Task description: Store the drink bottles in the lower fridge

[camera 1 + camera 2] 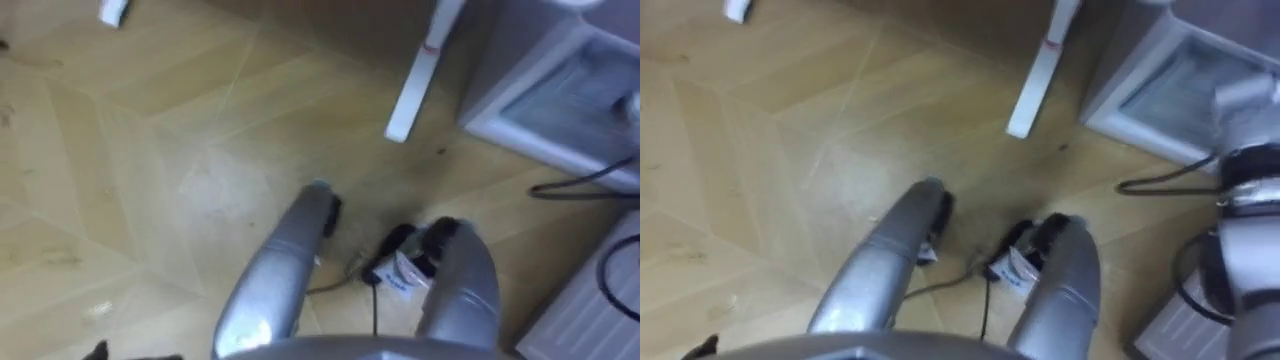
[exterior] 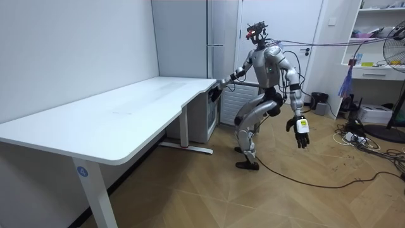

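Left hand (image 2: 302, 134) hangs open, empty. Right hand (image 2: 216, 94), grip unclear, is beside one worktop (image 2: 126, 107) and one low fridge (image 2: 201, 120).

The wooden parquet floor (image 2: 209, 196) carries a long white surface (image 2: 126, 107) standing on its white foot (image 2: 190, 149). A low grey fridge (image 2: 202, 120) stands just beside that foot. At the room view's right, a fan's round base (image 2: 385, 133) stands near tangled cables (image 2: 354, 138).
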Robot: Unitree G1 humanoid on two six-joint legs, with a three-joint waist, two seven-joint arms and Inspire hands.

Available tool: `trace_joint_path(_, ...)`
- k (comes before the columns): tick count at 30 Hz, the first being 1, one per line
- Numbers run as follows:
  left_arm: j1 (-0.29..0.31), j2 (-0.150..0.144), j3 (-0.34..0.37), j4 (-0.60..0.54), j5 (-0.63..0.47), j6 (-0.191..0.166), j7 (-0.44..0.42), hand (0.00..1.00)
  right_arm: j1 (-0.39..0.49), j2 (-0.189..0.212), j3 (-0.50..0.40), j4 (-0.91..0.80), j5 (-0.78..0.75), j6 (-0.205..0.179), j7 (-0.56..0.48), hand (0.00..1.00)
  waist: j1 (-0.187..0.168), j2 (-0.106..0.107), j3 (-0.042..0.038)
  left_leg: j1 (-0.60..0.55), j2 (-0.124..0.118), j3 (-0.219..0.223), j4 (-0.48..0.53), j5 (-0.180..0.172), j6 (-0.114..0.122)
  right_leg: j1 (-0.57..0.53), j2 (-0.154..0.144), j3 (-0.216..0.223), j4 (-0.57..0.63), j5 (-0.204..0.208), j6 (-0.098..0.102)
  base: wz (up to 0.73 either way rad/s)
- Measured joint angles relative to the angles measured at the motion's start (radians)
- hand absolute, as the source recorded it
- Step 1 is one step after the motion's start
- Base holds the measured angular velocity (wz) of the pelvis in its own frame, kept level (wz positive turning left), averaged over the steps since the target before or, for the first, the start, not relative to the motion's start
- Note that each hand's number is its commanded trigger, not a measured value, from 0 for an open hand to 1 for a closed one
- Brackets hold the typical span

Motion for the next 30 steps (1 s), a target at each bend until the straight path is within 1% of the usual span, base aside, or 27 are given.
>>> trace_joint_path(2, 0.002, 0.016, 0.001, 0.001, -0.001, 0.014, -0.01, 0.0, 0.067, -0.01, 0.067, 0.076, -0.097, 0.02, 0.139, 0.0, -0.004, -0.009, 0.0, 0.055, 0.012, -0.016, -0.052, 0.007, -0.002, 0.07, 0.016, -0.028, -0.065, 0.005, 0.009, 0.11)
trace_joint_path(3, 0.002, 0.019, 0.001, -0.002, -0.001, 0.019, -0.013, 0.0, 0.077, -0.012, 0.085, 0.103, -0.128, 0.021, 0.172, 0.0, -0.004, -0.013, -0.0005, 0.07, 0.015, -0.017, -0.069, 0.013, -0.003, 0.085, 0.022, -0.03, -0.081, 0.008, 0.012, 0.06)
trace_joint_path(4, 0.002, 0.022, 0.001, -0.002, 0.0, 0.024, -0.02, 0.0, 0.101, -0.014, 0.094, 0.159, -0.205, 0.026, 0.237, 0.0, -0.007, -0.02, -0.0028, 0.102, 0.02, -0.018, -0.102, 0.025, -0.001, 0.117, 0.035, -0.033, -0.117, 0.023, 0.007, 0.0)
trace_joint_path(5, 0.002, 0.022, 0.002, -0.001, 0.0, 0.024, -0.028, 0.0, 0.131, -0.018, 0.095, 0.207, -0.266, 0.028, 0.3, 0.0, -0.009, -0.022, -0.0043, 0.135, 0.025, -0.026, -0.129, 0.032, 0.0, 0.153, 0.055, -0.034, -0.156, 0.04, 0.007, 0.0)
trace_joint_path(6, 0.0, 0.022, 0.005, -0.001, 0.005, 0.026, -0.033, 0.0, 0.15, -0.02, 0.095, 0.229, -0.3, 0.028, 0.328, 0.0, -0.011, -0.022, -0.0049, 0.152, 0.025, -0.033, -0.143, 0.033, -0.001, 0.173, 0.061, -0.04, -0.176, 0.044, 0.009, -0.04)
trace_joint_path(7, -0.003, 0.023, 0.009, 0.001, 0.031, 0.029, -0.044, 0.0, 0.191, -0.02, 0.097, 0.265, -0.381, 0.033, 0.379, 0.0, -0.01, -0.022, -0.0059, 0.188, 0.033, -0.039, -0.17, 0.036, -0.007, 0.215, 0.075, -0.049, -0.216, 0.059, 0.012, -0.05)
trace_joint_path(8, -0.008, 0.024, 0.01, 0.003, 0.063, 0.03, -0.05, 0.0, 0.24, -0.02, 0.115, 0.285, -0.46, 0.039, 0.426, 0.0, -0.01, -0.022, -0.0077, 0.225, 0.039, -0.041, -0.198, 0.035, -0.005, 0.253, 0.087, -0.053, -0.252, 0.067, 0.016, -0.05)
trace_joint_path(9, -0.015, 0.023, 0.01, 0.008, 0.08, 0.032, -0.056, 0.0, 0.263, -0.019, 0.122, 0.291, -0.498, 0.043, 0.447, 0.0, -0.01, -0.022, -0.008, 0.242, 0.04, -0.042, -0.213, 0.035, -0.004, 0.271, 0.092, -0.054, -0.27, 0.07, 0.02, -0.05)
trace_joint_path(10, -0.028, 0.018, 0.008, 0.018, 0.103, 0.038, -0.064, 0.0, 0.303, -0.018, 0.124, 0.308, -0.555, 0.057, 0.489, 0.0, -0.012, -0.013, -0.0094, 0.275, 0.043, -0.046, -0.236, 0.037, 0.003, 0.307, 0.103, -0.056, -0.304, 0.079, 0.028, -0.13)
trace_joint_path(11, -0.042, 0.015, 0.008, 0.031, 0.115, 0.039, -0.066, 0.0, 0.336, -0.014, 0.125, 0.319, -0.598, 0.072, 0.523, 0.0, -0.012, -0.007, -0.0097, 0.307, 0.052, -0.036, -0.258, 0.034, 0.009, 0.337, 0.112, -0.053, -0.331, 0.084, 0.034, -0.18)
trace_joint_path(12, -0.05, 0.013, 0.009, 0.038, 0.118, 0.039, -0.067, 0.0, 0.348, -0.011, 0.125, 0.326, -0.618, 0.079, 0.538, 0.0, -0.012, -0.004, -0.0092, 0.323, 0.054, -0.032, -0.268, 0.032, 0.011, 0.352, 0.117, -0.052, -0.344, 0.087, 0.036, -0.21)
trace_joint_path(13, -0.066, 0.009, 0.009, 0.047, 0.126, 0.043, -0.067, 0.0, 0.369, 0.003, 0.125, 0.346, -0.659, 0.083, 0.563, 0.0, -0.017, 0.003, -0.0115, 0.356, 0.055, -0.031, -0.293, 0.032, 0.014, 0.382, 0.121, -0.052, -0.371, 0.092, 0.041, -0.13)
trace_joint_path(15, -0.088, 0.001, 0.009, 0.056, 0.149, 0.045, -0.069, 0.0, 0.397, 0.033, 0.125, 0.36, -0.706, 0.095, 0.598, 0.0, -0.031, 0.008, -0.016, 0.397, 0.054, -0.028, -0.328, 0.032, 0.016, 0.418, 0.121, -0.053, -0.401, 0.095, 0.046, -0.06)
trace_joint_path(16, -0.097, -0.011, 0.014, 0.057, 0.149, 0.047, -0.069, 0.0, 0.416, 0.056, 0.121, 0.365, -0.703, 0.105, 0.624, 0.0, -0.044, 0.019, -0.0179, 0.422, 0.06, -0.028, -0.343, 0.031, 0.018, 0.445, 0.132, -0.052, -0.425, 0.098, 0.052, -0.07)
trace_joint_path(17, -0.1, -0.022, 0.015, 0.056, 0.155, 0.048, -0.074, 0.0, 0.429, 0.088, 0.118, 0.37, -0.704, 0.106, 0.644, 0.0, -0.054, 0.028, -0.019, 0.45, 0.068, -0.024, -0.359, 0.03, 0.02, 0.476, 0.143, -0.052, -0.45, 0.101, 0.055, -0.09)
trace_joint_path(18, -0.1, -0.031, 0.018, 0.056, 0.177, 0.049, -0.082, 0.0, 0.444, 0.12, 0.111, 0.371, -0.712, 0.113, 0.662, 0.0, -0.065, 0.032, -0.0224, 0.484, 0.07, -0.021, -0.385, 0.03, 0.02, 0.506, 0.146, -0.051, -0.471, 0.102, 0.058, -0.07)
trace_joint_path(19, -0.101, -0.04, 0.021, 0.056, 0.196, 0.051, -0.084, 0.0, 0.451, 0.133, 0.11, 0.37, -0.723, 0.118, 0.669, 0.0, -0.069, 0.036, -0.0242, 0.502, 0.071, -0.02, -0.399, 0.03, 0.021, 0.522, 0.148, -0.051, -0.485, 0.103, 0.06, -0.07)
trace_joint_path(20, -0.101, -0.064, 0.038, 0.056, 0.236, 0.057, -0.085, 0.0, 0.464, 0.155, 0.108, 0.369, -0.751, 0.125, 0.681, 0.0, -0.073, 0.045, -0.029, 0.542, 0.074, -0.016, -0.429, 0.032, 0.023, 0.56, 0.154, -0.05, -0.515, 0.109, 0.065, -0.06)
trace_joint_path(21, -0.101, -0.076, 0.042, 0.058, 0.246, 0.059, -0.086, 0.0, 0.474, 0.165, 0.107, 0.37, -0.76, 0.126, 0.688, 0.0, -0.075, 0.049, -0.0306, 0.564, 0.074, -0.014, -0.445, 0.034, 0.024, 0.581, 0.156, -0.05, -0.529, 0.111, 0.067, -0.04)
trace_joint_path(22, -0.1, -0.097, 0.049, 0.062, 0.26, 0.061, -0.086, 0.0, 0.507, 0.185, 0.105, 0.371, -0.768, 0.126, 0.697, 0.0, -0.083, 0.046, -0.0292, 0.604, 0.073, -0.012, -0.476, 0.038, 0.027, 0.619, 0.158, -0.049, -0.556, 0.113, 0.073, -0.05)
trace_joint_path(23, -0.098, -0.111, 0.05, 0.063, 0.278, 0.062, -0.091, 0.0, 0.526, 0.202, 0.099, 0.368, -0.774, 0.127, 0.705, 0.0, -0.083, 0.056, -0.037, 0.642, 0.077, -0.002, -0.503, 0.039, 0.028, 0.648, 0.165, -0.041, -0.581, 0.116, 0.078, -0.12)
trace_joint_path(24, -0.095, -0.116, 0.051, 0.062, 0.283, 0.062, -0.095, 0.0, 0.533, 0.209, 0.091, 0.363, -0.78, 0.127, 0.709, 0.0, -0.085, 0.055, -0.0369, 0.659, 0.08, 0.005, -0.515, 0.039, 0.028, 0.659, 0.171, -0.033, -0.592, 0.118, 0.081, -0.22)
trace_joint_path(26, -0.084, -0.135, 0.055, 0.057, 0.332, 0.069, -0.103, 0.0, 0.545, 0.236, 0.068, 0.355, -0.786, 0.127, 0.719, 0.0, -0.107, 0.05, -0.034, 0.73, 0.084, 0.024, -0.569, 0.05, 0.031, 0.721, 0.176, -0.031, -0.641, 0.127, 0.088, -0.15)
trace_joint_path(27, -0.083, -0.14, 0.057, 0.056, 0.339, 0.069, -0.102, 0.0, 0.551, 0.243, 0.061, 0.353, -0.782, 0.127, 0.72, 0.0, -0.115, 0.05, -0.034, 0.747, 0.085, 0.029, -0.584, 0.054, 0.032, 0.74, 0.179, -0.031, -0.656, 0.13, 0.091, 0.0)
trace_joint_path(28, -0.083, -0.151, 0.071, 0.058, 0.345, 0.068, -0.102, 0.0, 0.565, 0.259, 0.041, 0.343, -0.776, 0.127, 0.721, 0.0, -0.124, 0.048, -0.034, 0.781, 0.088, 0.032, -0.61, 0.058, 0.033, 0.773, 0.19, -0.025, -0.69, 0.136, 0.098, -0.07)
trace_joint_path(29, -0.082, -0.163, 0.093, 0.057, 0.348, 0.068, -0.097, 0.0, 0.575, 0.275, 0.031, 0.339, -0.767, 0.127, 0.723, 0.0, -0.124, 0.041, -0.036, 0.811, 0.091, 0.046, -0.633, 0.062, 0.033, 0.795, 0.193, -0.018, -0.711, 0.141, 0.1, -0.14)
trace_joint_path(30, -0.082, -0.17, 0.102, 0.058, 0.353, 0.068, -0.096, 0.0, 0.576, 0.281, 0.024, 0.34, -0.765, 0.128, 0.725, 0.0, -0.124, 0.046, -0.0388, 0.828, 0.093, 0.052, -0.643, 0.063, 0.033, 0.809, 0.197, -0.015, -0.722, 0.144, 0.102, -0.27)
